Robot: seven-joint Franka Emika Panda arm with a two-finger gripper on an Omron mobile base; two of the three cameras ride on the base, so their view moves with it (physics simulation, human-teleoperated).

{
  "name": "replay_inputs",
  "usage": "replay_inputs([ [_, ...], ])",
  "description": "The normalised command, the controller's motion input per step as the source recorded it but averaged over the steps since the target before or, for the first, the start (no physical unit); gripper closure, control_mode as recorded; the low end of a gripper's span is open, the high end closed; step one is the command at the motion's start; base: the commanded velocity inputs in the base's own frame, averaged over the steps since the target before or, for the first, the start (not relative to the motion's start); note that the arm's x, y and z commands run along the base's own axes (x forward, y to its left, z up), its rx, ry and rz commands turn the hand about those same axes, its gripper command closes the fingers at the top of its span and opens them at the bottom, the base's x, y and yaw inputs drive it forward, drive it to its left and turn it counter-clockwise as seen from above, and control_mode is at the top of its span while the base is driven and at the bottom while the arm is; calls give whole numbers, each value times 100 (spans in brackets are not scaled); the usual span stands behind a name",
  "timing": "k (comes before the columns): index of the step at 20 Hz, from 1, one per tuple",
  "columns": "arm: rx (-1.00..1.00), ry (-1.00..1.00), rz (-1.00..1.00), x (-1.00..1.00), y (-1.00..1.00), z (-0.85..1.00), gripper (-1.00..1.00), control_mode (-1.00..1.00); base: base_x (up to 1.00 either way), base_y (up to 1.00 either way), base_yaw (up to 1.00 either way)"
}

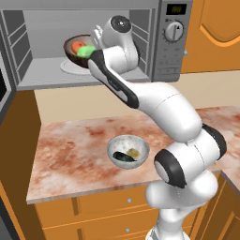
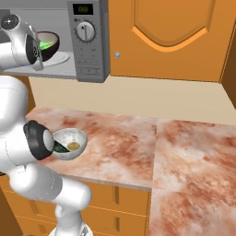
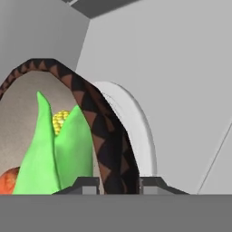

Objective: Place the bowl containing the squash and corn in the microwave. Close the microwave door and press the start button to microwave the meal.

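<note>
Inside the microwave (image 1: 84, 47) the arm reaches up and forward, its pincer (image 3: 118, 185) clamped on the rim of the bowl (image 3: 102, 136), one tip inside, one outside. Corn (image 3: 54, 149) and squash (image 3: 8, 180) lie beside the inner tip, the turntable (image 3: 136, 127) just beyond. Far below on the marbled surface (image 1: 70, 150) sits a grey bowl (image 1: 128, 151).

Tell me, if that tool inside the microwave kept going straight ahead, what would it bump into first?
Probably the white turntable plate, as the tool grips the bowl rim; depth is unclear.

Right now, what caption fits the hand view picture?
Tool pinches the brown bowl's rim, corn inside, above the microwave's white plate.
</note>
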Motion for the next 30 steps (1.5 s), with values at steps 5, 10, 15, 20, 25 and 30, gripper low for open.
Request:
replay_inputs([
  [5,-6,0,-3,41,21,-14,-100,-100,0,0,0],
  [10,-7,0,-2,29,23,-9,-100,-100,0,0,0],
  [15,-3,0,0,0,1,-1,-100,-100,0,0,0],
  [20,-4,-12,0,-37,0,-12,-100,-100,0,0,0],
  [25,-5,-33,0,-68,0,-37,-100,-100,0,0,0],
  [30,0,-16,0,-79,-8,11,-100,-100,0,0,0],
])
